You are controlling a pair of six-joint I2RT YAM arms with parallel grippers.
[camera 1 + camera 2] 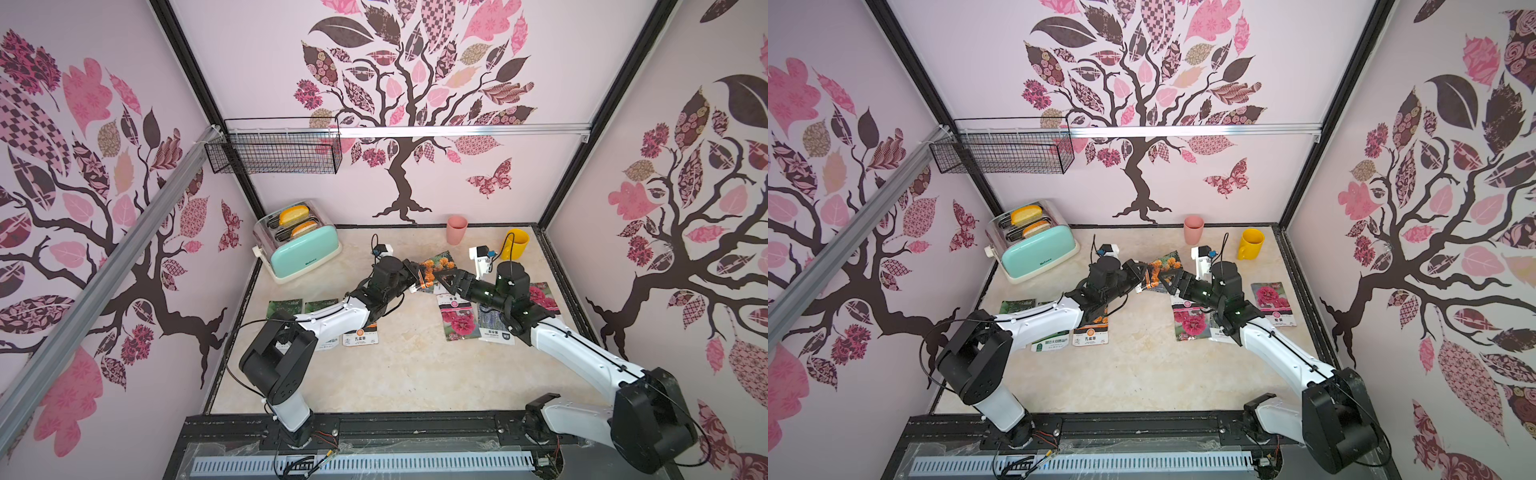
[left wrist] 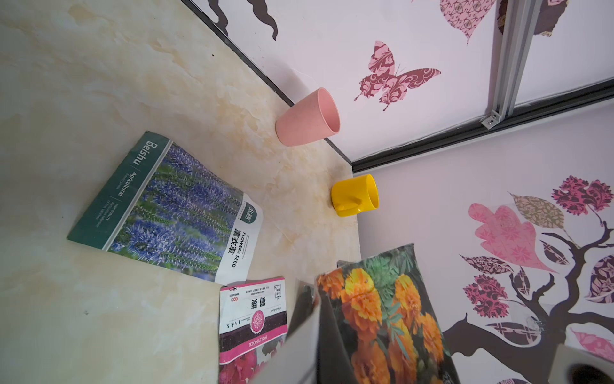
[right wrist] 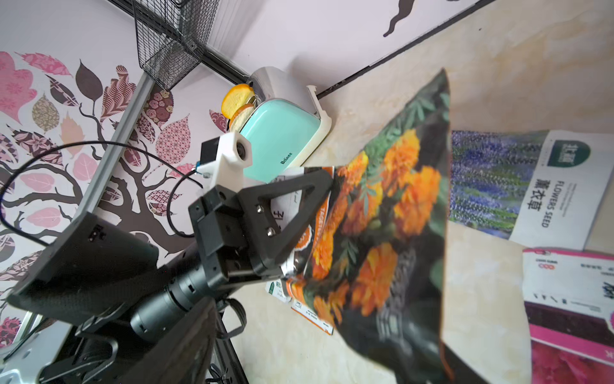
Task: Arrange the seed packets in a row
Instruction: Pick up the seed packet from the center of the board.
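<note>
Judging from both top views, the row looks about three-quarters laid. Taking the back wall as twelve o'clock on the tabletop [image 1: 395, 374], three seed packets lie side by side at about nine: the first gourd packet [image 1: 1017, 305], the second gourd packet [image 1: 1051, 343] and the flat marigold packet [image 1: 1091, 334], all partly under the left arm. Three more sit at about three: the near magenta packet [image 1: 1190, 322], the covered lavender packet [image 1: 494, 332], largely hidden by the right arm, and the outer magenta packet [image 1: 1273, 301], set slightly further toward twelve. A bare gap separates the groups.

Two packets appear left to place. The rear lavender packet [image 2: 172, 206] lies flat just past centre toward twelve, its label end just beside the near magenta packet's. Above it the held marigold packet [image 1: 440, 262] hangs clear of the table, pinched at its label end by the left gripper [image 1: 417, 272], whose jaws are clamped on it. The right gripper [image 1: 451, 279] faces it from the three o'clock side with jaws spread; whether they touch the packet cannot be told.

The widest bare stretch runs from the centre gap toward six, seemingly enough for both packets. The toaster [image 1: 305, 255] fills ten o'clock; the yellow mug [image 1: 516, 243] at two and the pink cup [image 1: 457, 229] at one stand near the black rim [image 1: 361, 226], well apart from the row. The outer magenta packet lies near the three o'clock edge, so the row probably must fill inward.
</note>
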